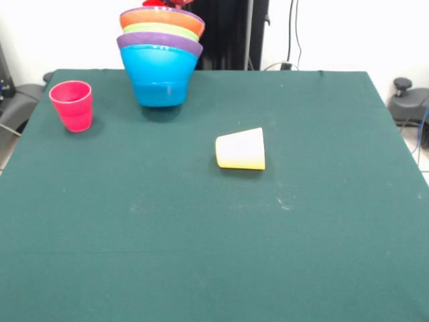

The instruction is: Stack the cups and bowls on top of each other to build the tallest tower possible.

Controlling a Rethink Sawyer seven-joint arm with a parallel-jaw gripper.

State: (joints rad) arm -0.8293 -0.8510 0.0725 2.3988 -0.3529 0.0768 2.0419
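The tower [161, 57] of nested bowls is at the table's far left-centre: a deep blue bowl [159, 77] lowest, with purple, lime green, orange and purple rims above. A dark shadow lies under its base, and it seems to hang slightly above the cloth. A small red shape [163, 3] touches the picture's top edge right over the pile; it looks like part of my arm or gripper, and the rest is cut off. A red-pink cup [72, 104] stands upright at the far left. A yellow cup [241, 149] lies on its side near the middle, mouth to the right. A third cup is out of view.
The green cloth-covered table [201, 255] fills the view. The robot's black pedestal [228, 33] stands behind the far edge, with cables and grey gear off the right and left corners.
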